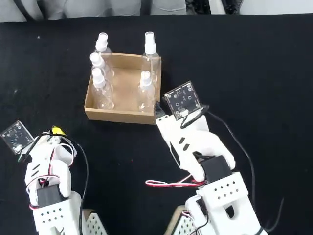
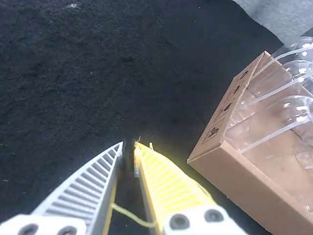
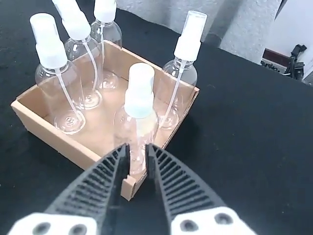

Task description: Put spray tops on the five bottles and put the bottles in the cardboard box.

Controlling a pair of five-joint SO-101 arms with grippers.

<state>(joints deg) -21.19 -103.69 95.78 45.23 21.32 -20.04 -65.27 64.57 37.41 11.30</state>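
Cardboard box (image 1: 117, 116) loaded, and both tools are carrying nothing.

The right tool (image 3: 137, 157) is at a narrow gap, nothing between its fingers, tips just short of the box's near corner. Dead ahead of it, just inside that corner, the closest bottle (image 3: 138, 120) stands upright with its white spray top (image 3: 140, 88) on. A second bottle (image 3: 182, 73) stands farther on, and a row of three bottles (image 3: 83, 63) runs along the side of the box off to the tool's left — every one capped, upright, inside the box. The left tool (image 2: 128, 147) is pinched almost to a close, empty, low over the black counter (image 2: 73, 73), with the box ahead and to its right, not touching.
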